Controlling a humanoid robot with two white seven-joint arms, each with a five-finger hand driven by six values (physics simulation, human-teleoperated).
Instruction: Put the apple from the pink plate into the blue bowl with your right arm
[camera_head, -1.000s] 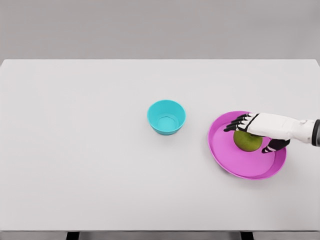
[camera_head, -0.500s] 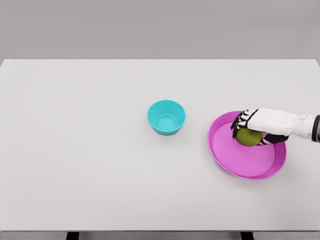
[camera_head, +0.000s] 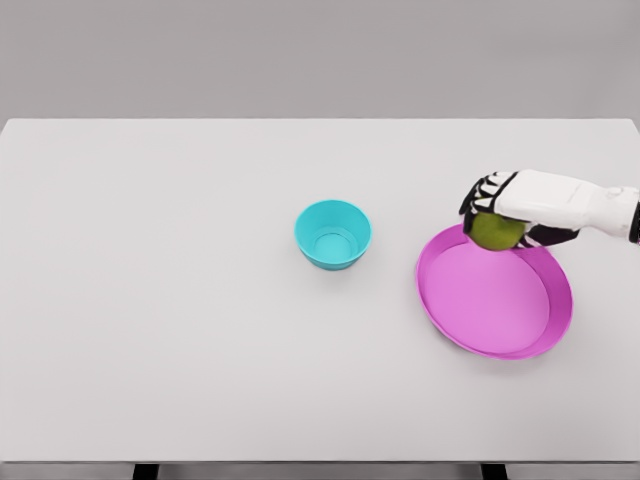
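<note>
A: Surface and room?
B: A flat white table (camera_head: 200, 300) against a grey wall.

A: Hand state?
B: The right hand (camera_head: 515, 210) is curled around the apple (camera_head: 497, 231), held clear above the plate (camera_head: 495, 320). The bowl (camera_head: 333, 233) stands well to its left.

A: Handling?
B: Likely rigid, smooth and round, so it may roll; grip across its widest part.

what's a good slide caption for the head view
Right hand grips the green apple above the pink plate's far rim; blue bowl waits empty.
</note>
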